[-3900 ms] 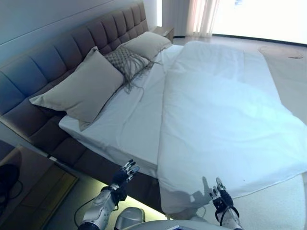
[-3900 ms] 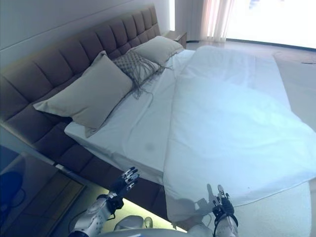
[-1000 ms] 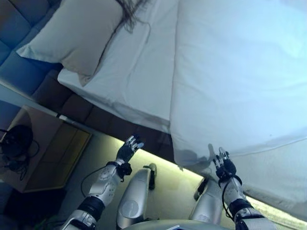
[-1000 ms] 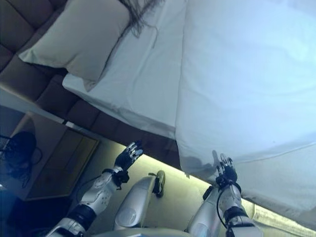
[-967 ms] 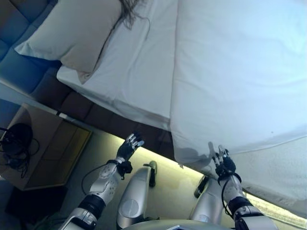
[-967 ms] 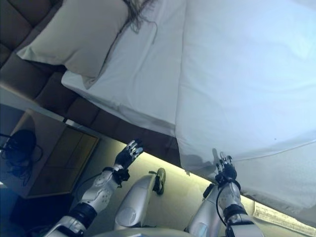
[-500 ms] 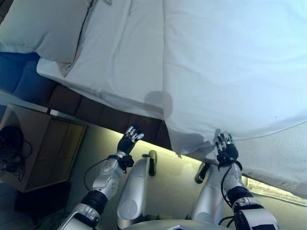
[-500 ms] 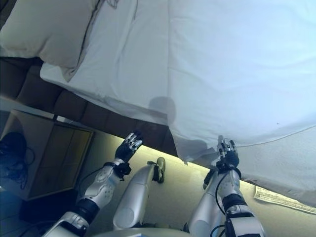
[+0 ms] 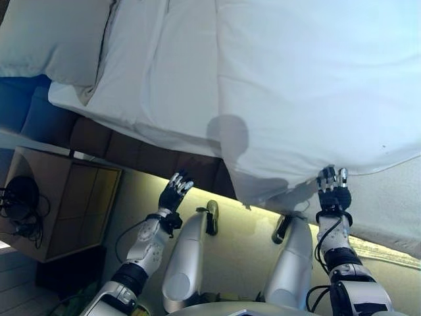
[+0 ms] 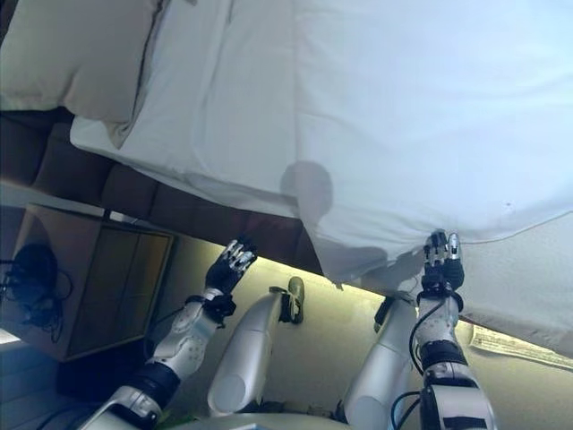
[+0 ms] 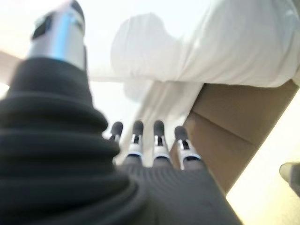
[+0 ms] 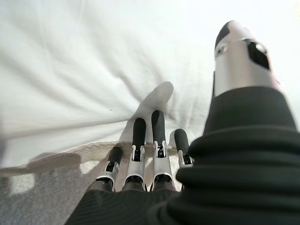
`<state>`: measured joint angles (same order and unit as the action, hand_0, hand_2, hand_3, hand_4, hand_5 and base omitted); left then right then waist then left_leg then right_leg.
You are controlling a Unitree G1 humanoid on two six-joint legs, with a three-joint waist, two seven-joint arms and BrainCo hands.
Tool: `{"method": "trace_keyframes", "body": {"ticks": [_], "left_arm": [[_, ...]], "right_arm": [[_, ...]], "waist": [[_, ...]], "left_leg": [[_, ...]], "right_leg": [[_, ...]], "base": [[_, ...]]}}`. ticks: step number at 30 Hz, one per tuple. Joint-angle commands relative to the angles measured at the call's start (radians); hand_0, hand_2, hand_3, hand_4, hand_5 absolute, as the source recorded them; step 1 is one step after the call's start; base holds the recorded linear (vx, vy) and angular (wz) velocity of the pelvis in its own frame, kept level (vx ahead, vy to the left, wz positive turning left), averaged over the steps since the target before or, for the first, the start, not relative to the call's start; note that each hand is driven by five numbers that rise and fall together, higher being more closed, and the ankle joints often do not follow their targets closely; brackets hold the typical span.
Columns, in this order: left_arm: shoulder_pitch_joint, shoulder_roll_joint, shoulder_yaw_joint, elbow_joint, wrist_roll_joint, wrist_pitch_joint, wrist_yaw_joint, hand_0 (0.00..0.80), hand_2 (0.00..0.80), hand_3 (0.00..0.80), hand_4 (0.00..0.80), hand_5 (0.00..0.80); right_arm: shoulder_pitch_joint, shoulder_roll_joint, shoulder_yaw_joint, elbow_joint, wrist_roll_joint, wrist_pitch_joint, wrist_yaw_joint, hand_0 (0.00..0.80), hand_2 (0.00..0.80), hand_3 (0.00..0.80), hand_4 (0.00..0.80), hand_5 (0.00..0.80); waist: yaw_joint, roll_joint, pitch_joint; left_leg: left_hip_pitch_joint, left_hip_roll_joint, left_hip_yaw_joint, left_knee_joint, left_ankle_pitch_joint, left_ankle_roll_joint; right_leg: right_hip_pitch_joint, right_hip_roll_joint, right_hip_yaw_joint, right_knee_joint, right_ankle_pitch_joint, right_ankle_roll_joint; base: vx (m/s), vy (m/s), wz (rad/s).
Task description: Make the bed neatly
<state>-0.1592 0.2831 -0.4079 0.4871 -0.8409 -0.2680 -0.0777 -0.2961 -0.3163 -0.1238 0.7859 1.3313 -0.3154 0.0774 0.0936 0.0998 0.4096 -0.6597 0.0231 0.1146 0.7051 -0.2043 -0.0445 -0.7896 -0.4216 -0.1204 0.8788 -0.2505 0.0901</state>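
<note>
The bed has a white duvet (image 9: 316, 79) over its right part and a bare white sheet (image 9: 164, 85) on the left. A beige pillow (image 9: 52, 39) lies at the head. The duvet's near edge hangs over the side, with a corner (image 9: 245, 191) drooping lowest. My right hand (image 9: 332, 187) is open, fingers straight, its tips at the duvet's hanging edge; the right wrist view shows the fingers (image 12: 151, 140) against the white cloth. My left hand (image 9: 174, 192) is open and empty, in front of the brown bed frame (image 9: 131, 155), apart from the bedding.
A wooden nightstand (image 9: 72, 204) stands at the left with a black device and cables (image 9: 23, 194) on it. A pale textured cover (image 9: 395, 204) hangs below the duvet at the right. A printed paper (image 10: 510, 345) lies on the floor.
The camera has tipped down and come closer to the bed. My right hand has come down and moved right to the duvet's edge. My left hand has come down too.
</note>
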Motion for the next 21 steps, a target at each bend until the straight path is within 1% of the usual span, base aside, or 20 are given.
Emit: {"method": "trace_keyframes", "body": {"ticks": [1,3,7,9,13,21], "left_arm": [[-0.006,-0.015,0.046,-0.052,-0.007,-0.064,0.01,0.0,0.0,0.0,0.0,0.0],[-0.012,-0.018,0.048,-0.052,-0.006,-0.066,0.022,0.0,0.0,0.0,0.0,0.0],[-0.027,-0.019,0.054,-0.031,-0.015,-0.072,0.033,0.0,0.0,0.0,0.0,0.0],[-0.035,-0.018,0.056,-0.018,-0.024,-0.076,0.034,0.0,0.0,0.0,0.0,0.0],[-0.044,-0.01,0.063,-0.003,-0.027,-0.076,0.021,0.0,0.0,0.0,0.0,0.0],[-0.058,0.006,0.058,0.016,-0.032,-0.081,0.012,0.0,0.0,0.0,0.0,0.0]], "right_arm": [[-0.014,-0.018,-0.043,-0.046,0.071,-0.096,0.008,0.0,0.0,0.0,0.0,0.0],[-0.012,-0.019,-0.055,-0.04,0.104,-0.116,0.012,0.0,0.0,0.0,0.0,0.0],[-0.032,-0.043,-0.089,-0.025,0.102,-0.154,-0.017,0.0,0.0,0.0,0.0,0.0],[-0.044,-0.053,-0.107,-0.013,0.107,-0.162,-0.017,0.0,0.0,0.0,0.0,0.0],[-0.049,-0.072,-0.137,0.018,0.131,-0.165,0.006,0.0,0.0,0.0,0.0,0.0],[-0.122,-0.139,-0.159,0.07,0.14,-0.133,-0.016,0.0,0.0,0.0,0.0,0.0]], "waist": [[-0.002,0.004,0.009],[-0.006,0.005,0.012],[-0.013,0.005,0.017],[-0.014,0.005,0.019],[-0.009,-0.001,0.023],[0.005,-0.007,0.029]], "left_leg": [[0.02,0.033,-0.018,-0.044,0.007,0.04],[0.027,0.033,-0.017,-0.05,0.011,0.04],[0.031,0.033,-0.016,-0.055,0.015,0.038],[0.034,0.032,-0.018,-0.061,0.017,0.039],[0.036,0.033,-0.023,-0.066,0.022,0.036],[0.036,0.029,-0.035,-0.063,0.025,0.036]], "right_leg": [[0.041,-0.015,0.013,-0.274,0.331,0.093],[0.05,-0.016,0.01,-0.283,0.336,0.094],[0.058,-0.019,0.005,-0.291,0.342,0.095],[0.062,-0.019,0.002,-0.295,0.341,0.096],[0.073,-0.021,-0.01,-0.305,0.346,0.102],[0.091,-0.024,-0.03,-0.308,0.347,0.103]], "base": [[-0.012,0.019,-0.12],[0.001,0.029,-0.09],[0.0,0.026,-0.05],[0.0,0.0,0.0],[-0.006,-0.04,-0.04],[-0.013,-0.043,-0.02]]}}
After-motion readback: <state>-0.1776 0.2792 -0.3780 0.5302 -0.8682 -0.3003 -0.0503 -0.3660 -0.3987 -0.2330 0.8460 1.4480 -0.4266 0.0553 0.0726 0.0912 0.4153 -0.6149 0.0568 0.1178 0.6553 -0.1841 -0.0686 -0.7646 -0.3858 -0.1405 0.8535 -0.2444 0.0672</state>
